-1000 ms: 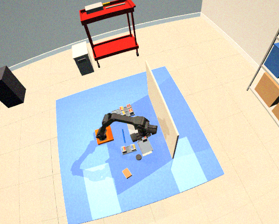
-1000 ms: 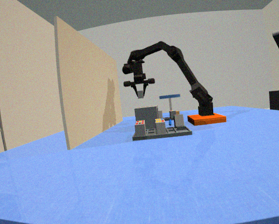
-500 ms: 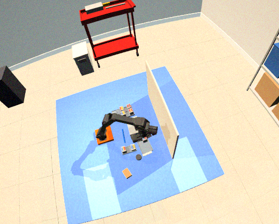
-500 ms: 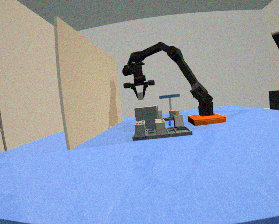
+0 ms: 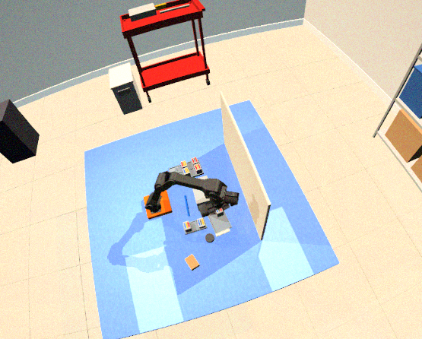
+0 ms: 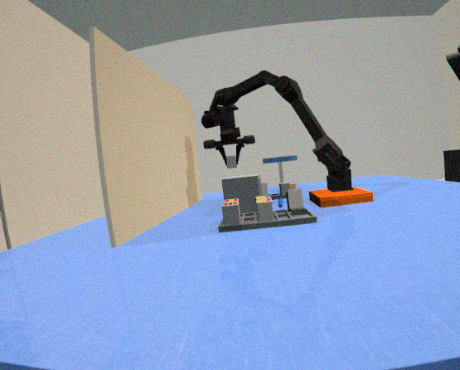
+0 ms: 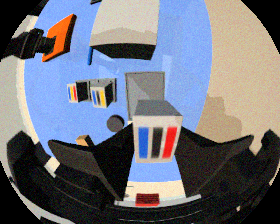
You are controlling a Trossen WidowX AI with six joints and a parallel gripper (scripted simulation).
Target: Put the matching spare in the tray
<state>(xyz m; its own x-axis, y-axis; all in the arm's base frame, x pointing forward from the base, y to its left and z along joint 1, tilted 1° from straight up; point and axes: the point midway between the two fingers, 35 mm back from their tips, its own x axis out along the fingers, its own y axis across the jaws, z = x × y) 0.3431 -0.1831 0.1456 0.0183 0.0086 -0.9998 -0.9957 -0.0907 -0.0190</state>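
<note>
While the fingers (image 6: pixel 231 154) gripped the blue-blue-red spare (image 7: pixel 156 137) aloft above the tabletop (image 6: pixel 273 282), lowering it into the grey tray (image 5: pixel 220 224) and releasing remained.

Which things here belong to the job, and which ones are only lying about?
Belong to the job:
- gripper, shut on the spare with blue, blue and red stripes
- grey tray
- mounted unit
- other spares

Only lying about:
- dark disc
- orange card
- blue stick
- upright board
</note>
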